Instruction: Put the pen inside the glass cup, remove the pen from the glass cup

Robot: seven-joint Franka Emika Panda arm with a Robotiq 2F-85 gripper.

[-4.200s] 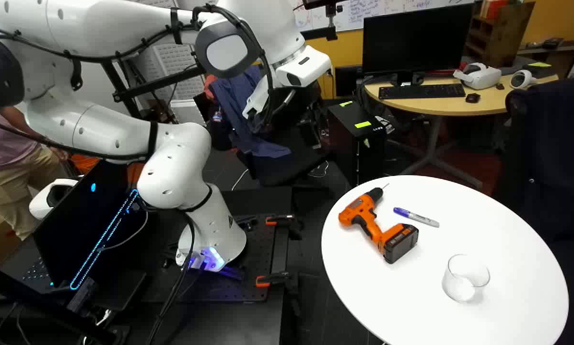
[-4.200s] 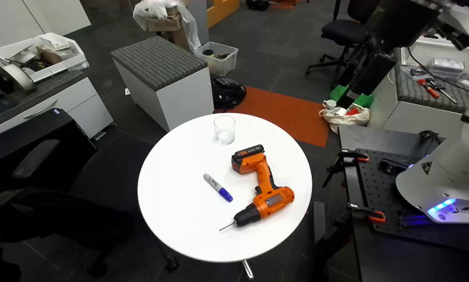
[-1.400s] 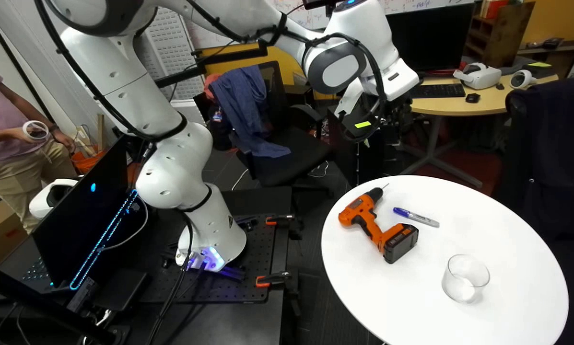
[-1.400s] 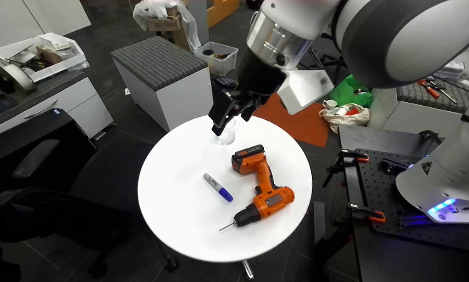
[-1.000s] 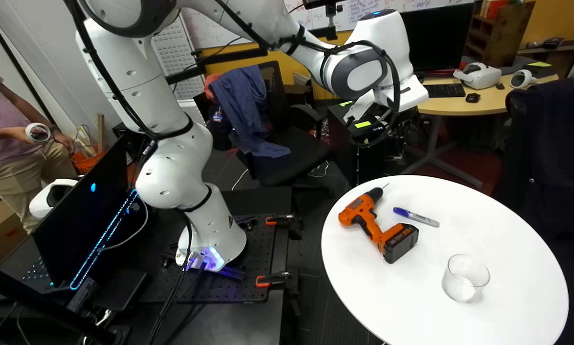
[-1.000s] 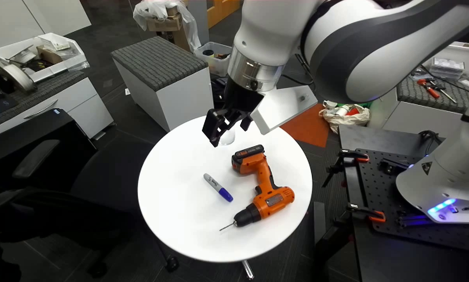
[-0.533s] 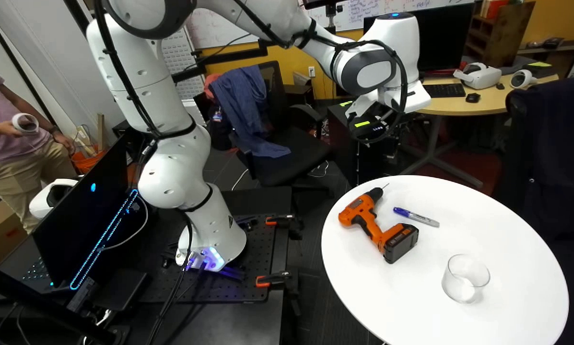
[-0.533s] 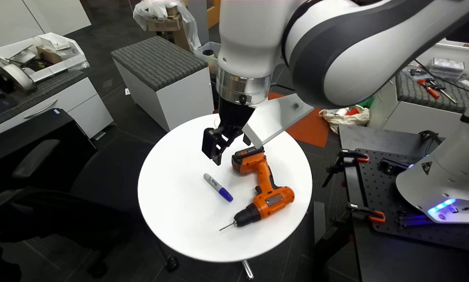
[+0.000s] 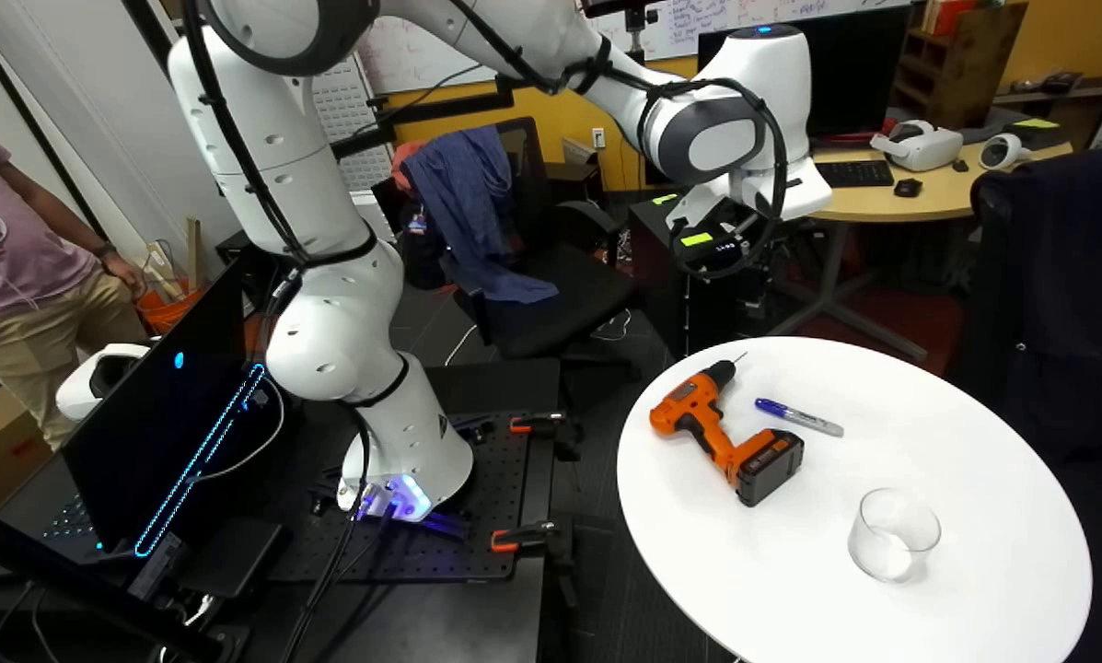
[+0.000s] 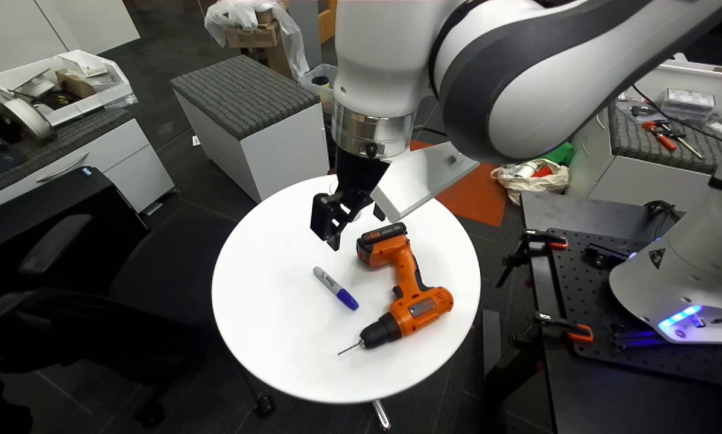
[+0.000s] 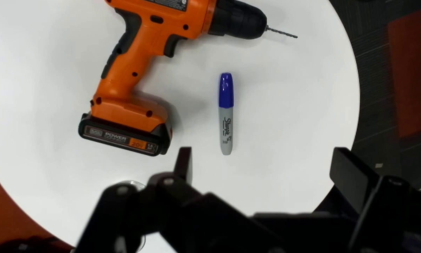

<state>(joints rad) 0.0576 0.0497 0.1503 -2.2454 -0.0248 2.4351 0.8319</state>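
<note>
White tabletop (image 10: 276,349) sits under me now: I've swung in over it from the side, claw (image 11: 261,158) spread wide with nothing in its grip. Glass cup (image 9: 893,536) hasn't budged, nor has the blue-capped pen (image 11: 226,116) lying apart from it, so I figure the pickup's still ahead of me.
</note>
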